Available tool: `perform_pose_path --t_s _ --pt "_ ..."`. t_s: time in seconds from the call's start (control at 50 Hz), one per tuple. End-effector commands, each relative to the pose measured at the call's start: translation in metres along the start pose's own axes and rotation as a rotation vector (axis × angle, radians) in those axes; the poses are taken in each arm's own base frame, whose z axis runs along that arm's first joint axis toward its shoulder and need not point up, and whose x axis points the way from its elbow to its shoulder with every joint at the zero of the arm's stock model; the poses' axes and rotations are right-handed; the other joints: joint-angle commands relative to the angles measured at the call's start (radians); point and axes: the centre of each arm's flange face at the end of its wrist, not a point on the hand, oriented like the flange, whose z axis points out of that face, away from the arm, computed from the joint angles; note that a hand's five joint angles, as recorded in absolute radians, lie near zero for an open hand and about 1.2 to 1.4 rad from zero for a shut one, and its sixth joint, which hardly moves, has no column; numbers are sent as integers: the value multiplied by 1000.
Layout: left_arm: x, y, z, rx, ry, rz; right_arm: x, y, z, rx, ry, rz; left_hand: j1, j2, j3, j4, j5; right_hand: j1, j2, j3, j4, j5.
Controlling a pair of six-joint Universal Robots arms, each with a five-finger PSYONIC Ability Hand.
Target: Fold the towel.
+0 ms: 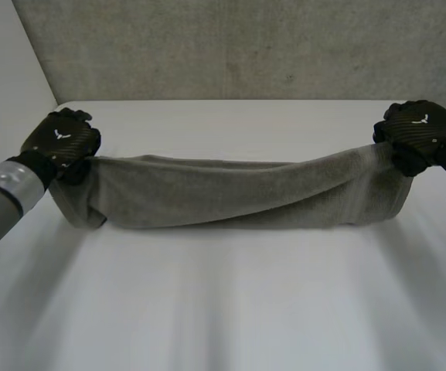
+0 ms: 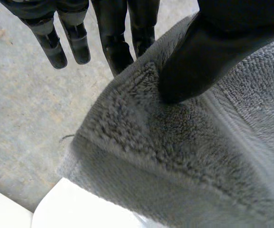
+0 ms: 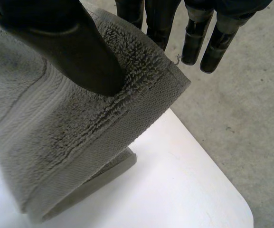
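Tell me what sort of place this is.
Probably a robot test lab, not a home: a plain white table, a grey concrete-looking floor beyond its edge, and the left hand and right hand pinching a grey towel by its ends.

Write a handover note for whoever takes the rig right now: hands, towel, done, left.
Left hand: shut on the towel, thumb pinching one end corner against the fingers.
Right hand: shut on the towel's other end with the same thumb pinch.
Towel: stretched between the hands across the white table. The held ends are raised, the middle sags, and the lower edge is on the table.
Done: both ends are gripped and held up. The towel looks doubled lengthwise, but that is not certain.
Left: probably bring the ends together, lay the towel flat, release.
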Motion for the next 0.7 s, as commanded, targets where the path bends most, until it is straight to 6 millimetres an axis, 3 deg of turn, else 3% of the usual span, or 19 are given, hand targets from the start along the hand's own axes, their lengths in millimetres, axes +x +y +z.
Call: perform_pose_path --t_s 0.02,0.06,0.16,0.3,0.7 --pt "-7 21 43 -7 10 -3 4 11 43 42 32 -40 99 46 -58 -66 79 69 83 -53 -76 59" --pt "-12 29 61 -1 7 0 4 15 51 42 46 -47 99 46 -58 -66 79 69 83 -53 -76 59" --pt "-17 40 83 9 1 5 1 25 73 57 75 -67 99 46 -58 -66 79 69 83 -53 -76 59" --pt "-16 55 105 23 1 73 -18 46 106 72 49 -75 99 46 -58 -66 79 69 83 -53 -76 59" --pt "8 73 122 32 42 124 -27 69 134 72 74 -102 99 46 -58 -66 79 69 83 -53 -76 59"
